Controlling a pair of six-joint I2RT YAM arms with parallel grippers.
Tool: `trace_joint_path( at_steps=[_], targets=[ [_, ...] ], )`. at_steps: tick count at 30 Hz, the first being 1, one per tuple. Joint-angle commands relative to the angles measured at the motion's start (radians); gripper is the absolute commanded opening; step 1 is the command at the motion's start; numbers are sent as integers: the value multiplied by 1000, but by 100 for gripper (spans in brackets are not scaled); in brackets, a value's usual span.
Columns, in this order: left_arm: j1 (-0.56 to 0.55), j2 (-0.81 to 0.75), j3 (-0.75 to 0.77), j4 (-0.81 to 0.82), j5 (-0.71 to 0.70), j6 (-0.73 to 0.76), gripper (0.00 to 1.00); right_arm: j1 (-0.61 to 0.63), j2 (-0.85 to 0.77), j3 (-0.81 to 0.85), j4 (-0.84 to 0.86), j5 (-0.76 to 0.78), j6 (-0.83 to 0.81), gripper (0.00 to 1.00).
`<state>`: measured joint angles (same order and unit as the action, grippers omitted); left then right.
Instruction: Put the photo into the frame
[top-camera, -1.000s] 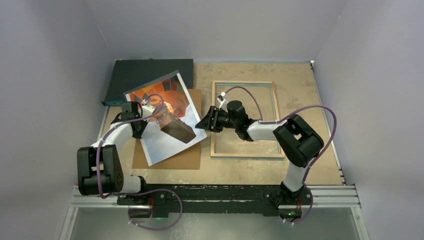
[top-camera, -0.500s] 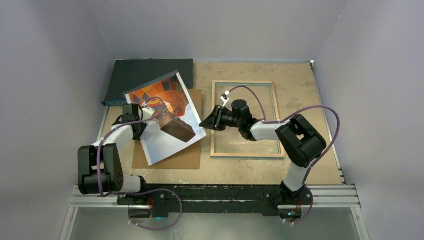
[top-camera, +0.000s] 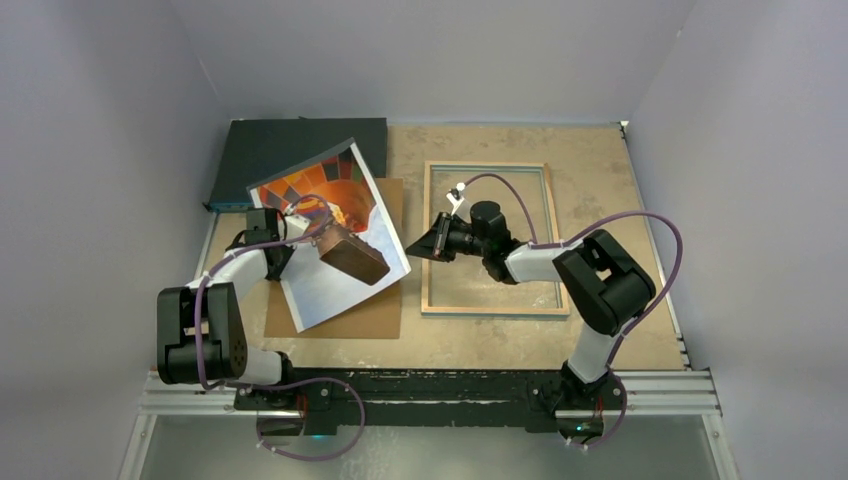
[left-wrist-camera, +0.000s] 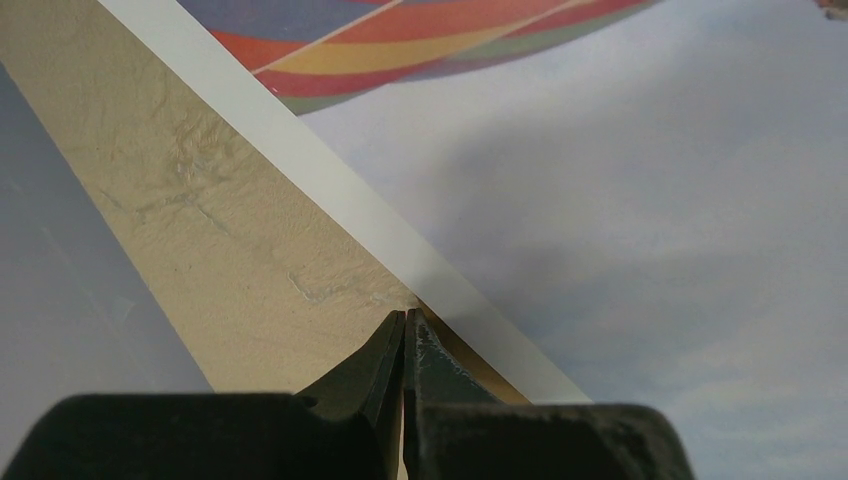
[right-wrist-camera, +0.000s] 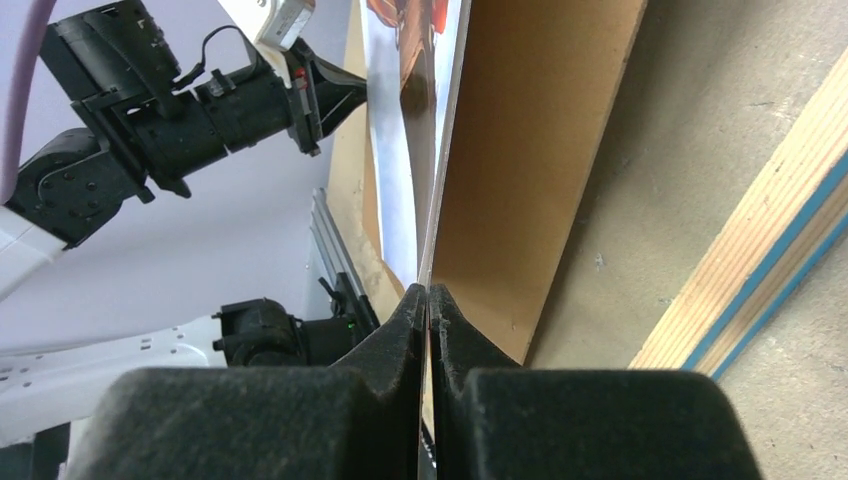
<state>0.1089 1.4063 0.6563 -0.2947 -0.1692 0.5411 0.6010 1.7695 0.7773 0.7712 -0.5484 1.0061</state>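
Note:
The photo (top-camera: 335, 288), a hot-air balloon print, lies tilted over the brown board, its right side raised off it. My right gripper (top-camera: 410, 250) is shut on the photo's right edge; in the right wrist view the sheet (right-wrist-camera: 410, 120) runs straight in between the closed jaws (right-wrist-camera: 428, 292). My left gripper (top-camera: 280, 250) points down, shut, with its tips (left-wrist-camera: 406, 318) at the white left border of the photo (left-wrist-camera: 620, 200). I see no paper between them. The frame (top-camera: 487, 166) lies flat to the right, wood-coloured back up, its blue edge (right-wrist-camera: 760, 260) showing.
A plain brown board (top-camera: 340, 325) lies under the photo. A dark flat box (top-camera: 290, 140) sits at the back left, under the photo's far corner. The right forearm crosses over the frame's lower half. Grey walls close in on both sides.
The right gripper's jaws went from open to shut on the photo's right edge, and it drew slightly to the right. The left arm has stayed still.

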Motion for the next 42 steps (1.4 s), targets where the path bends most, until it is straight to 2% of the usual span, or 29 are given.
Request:
trace_joint_path(
  at_steps=[1, 3, 9, 15, 19, 24, 30, 35, 38, 42],
  targets=[
    [-2, -2, 2, 27, -6, 4, 0, -1, -34, -1, 89, -57, 17, 3],
    [-2, -1, 1, 30, -9, 5, 0, -1, -32, 5, 100, -80, 20, 0],
    [-1, 0, 8, 35, -24, 3, 0, -13, -71, 18, 80, -86, 16, 0],
    [-2, 4, 22, 37, -28, -6, 0, -18, -203, 166, -256, 35, -192, 0],
    [-1, 12, 27, 43, -35, -10, 0, -21, -282, 255, -419, 116, -281, 0],
    [-2, 11, 43, 36, -30, -20, 0, -21, -319, 309, -485, 149, -347, 0],
    [-2, 10, 49, 33, -26, -27, 0, -21, -346, 331, -553, 179, -349, 0],
    [-1, 8, 48, 32, -29, -27, 0, -22, -380, 409, -687, 309, -395, 0],
    [-2, 4, 52, 30, -25, -24, 0, -53, -397, 480, -789, 360, -439, 0],
    [-2, 12, 52, 34, -17, -28, 0, -151, -424, 492, -860, 341, -443, 0]
  ],
)
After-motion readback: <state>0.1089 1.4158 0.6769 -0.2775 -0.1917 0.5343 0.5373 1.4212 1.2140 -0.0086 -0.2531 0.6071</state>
